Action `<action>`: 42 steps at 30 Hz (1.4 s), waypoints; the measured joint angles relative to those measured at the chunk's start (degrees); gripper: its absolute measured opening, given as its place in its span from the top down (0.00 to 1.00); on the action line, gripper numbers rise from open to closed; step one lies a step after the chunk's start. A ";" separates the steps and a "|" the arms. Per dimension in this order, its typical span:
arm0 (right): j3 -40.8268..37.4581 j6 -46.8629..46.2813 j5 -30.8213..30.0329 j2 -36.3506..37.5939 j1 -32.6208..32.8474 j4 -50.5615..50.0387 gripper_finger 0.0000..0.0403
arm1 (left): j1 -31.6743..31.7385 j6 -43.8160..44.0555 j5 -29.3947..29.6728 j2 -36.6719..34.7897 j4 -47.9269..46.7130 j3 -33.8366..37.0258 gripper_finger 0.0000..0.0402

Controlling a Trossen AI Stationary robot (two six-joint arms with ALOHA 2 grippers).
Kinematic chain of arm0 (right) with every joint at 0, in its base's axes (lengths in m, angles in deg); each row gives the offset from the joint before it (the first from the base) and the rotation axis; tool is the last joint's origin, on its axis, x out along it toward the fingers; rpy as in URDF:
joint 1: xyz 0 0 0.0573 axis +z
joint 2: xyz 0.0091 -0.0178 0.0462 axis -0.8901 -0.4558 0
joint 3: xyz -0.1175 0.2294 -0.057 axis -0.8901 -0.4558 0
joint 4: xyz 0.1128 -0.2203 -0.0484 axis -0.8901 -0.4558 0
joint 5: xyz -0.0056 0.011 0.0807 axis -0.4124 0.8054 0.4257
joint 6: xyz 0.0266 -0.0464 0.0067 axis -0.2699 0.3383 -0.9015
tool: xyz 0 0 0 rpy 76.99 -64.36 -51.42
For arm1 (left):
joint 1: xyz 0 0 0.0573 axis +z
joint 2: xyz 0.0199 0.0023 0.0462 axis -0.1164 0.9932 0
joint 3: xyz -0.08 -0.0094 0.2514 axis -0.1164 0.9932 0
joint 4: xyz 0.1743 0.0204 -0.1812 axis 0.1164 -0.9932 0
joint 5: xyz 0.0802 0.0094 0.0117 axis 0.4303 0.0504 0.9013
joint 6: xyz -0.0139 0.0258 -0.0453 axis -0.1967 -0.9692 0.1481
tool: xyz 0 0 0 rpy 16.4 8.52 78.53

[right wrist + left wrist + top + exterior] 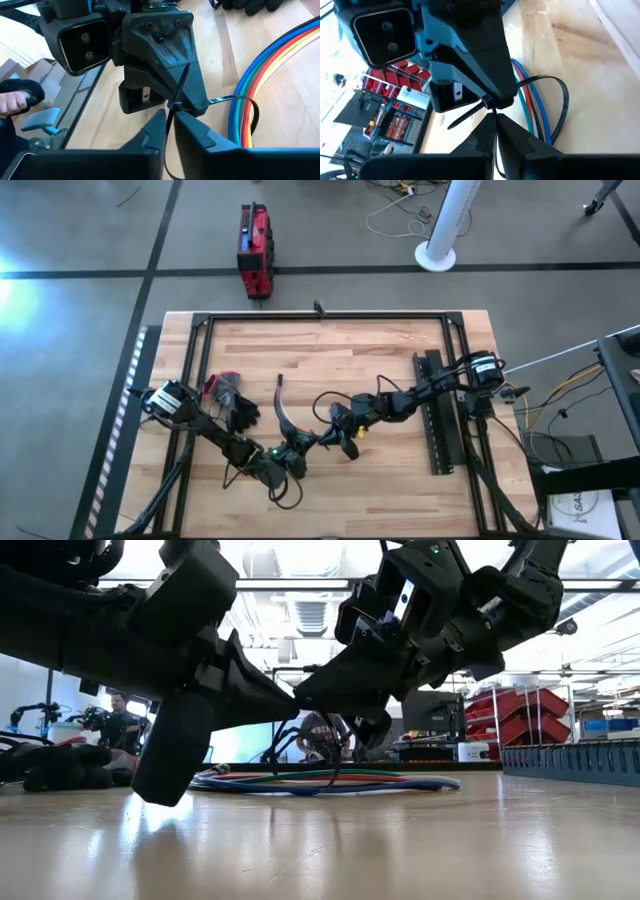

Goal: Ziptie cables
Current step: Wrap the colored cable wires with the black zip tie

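Table [400,470] mid-front, both hands pinching ziptie [560,107]

Indoor light fills the room, the table [330,840] is clearly visible, and the nearby arms look dark.

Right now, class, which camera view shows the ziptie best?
The left wrist view: the ziptie loops around the cables, its ends pinched between both grippers. The right wrist view shows the loop partly; the low view shows the cables and part of the ziptie; the high view shows it too small to tell.
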 joint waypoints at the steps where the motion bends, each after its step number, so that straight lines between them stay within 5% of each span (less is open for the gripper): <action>1: 0.00 -0.04 0.04 0.00 0.02 0.00 0.89 | 0.00 1.14 0.00 0.01 -0.01 0.00 1.00; 7: 0.00 0.32 0.76 0.04 1.02 -0.38 0.70 | 0.00 4.59 -0.02 0.03 -0.21 0.00 1.00; 14: -0.01 1.65 -5.76 0.82 3.48 -3.03 0.66 | 0.17 9.13 0.33 0.05 -1.45 0.04 1.00; 18: -0.02 4.13 -13.76 3.69 6.29 -8.67 0.69 | 0.17 11.30 0.38 0.05 -1.44 0.12 1.00; 26: 0.80 9.68 -41.22 10.00 16.56 -16.91 0.72 | 1.32 14.32 0.40 0.05 -1.44 0.15 1.00; 34: 6.97 9.16 -52.42 3.91 19.05 -17.81 0.56 | 1.66 14.36 0.47 0.05 -1.39 0.29 1.00; 42: 11.37 4.83 -55.61 -0.67 17.85 -18.60 0.51 | 1.66 14.38 0.49 0.05 -1.37 0.31 1.00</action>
